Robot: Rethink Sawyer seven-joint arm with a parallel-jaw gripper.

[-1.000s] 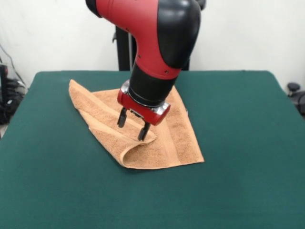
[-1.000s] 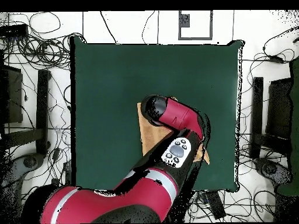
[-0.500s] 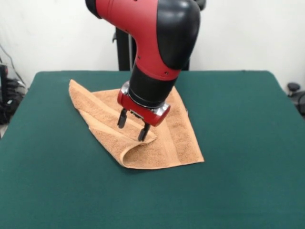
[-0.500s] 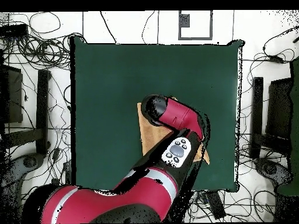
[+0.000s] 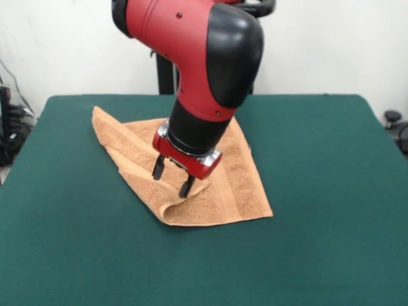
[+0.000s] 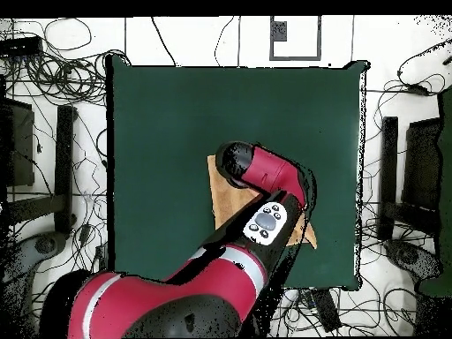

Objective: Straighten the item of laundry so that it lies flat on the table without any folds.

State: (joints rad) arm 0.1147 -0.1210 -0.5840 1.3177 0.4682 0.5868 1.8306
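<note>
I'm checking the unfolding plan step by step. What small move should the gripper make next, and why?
Probably lower a little further and close on the folded flap. The gripper is open, its fingers straddling the flap's edge near the raised fold of the towel, which lies doubled over on the table. It grips nothing yet.

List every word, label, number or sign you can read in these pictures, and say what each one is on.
No readable text in either view.
Towel: no print or label shows.
Robot arm: plain red and black shells, no lettering visible.
Arm's button pad: dark buttons, markings too small to read.
Table: plain green top.
</note>
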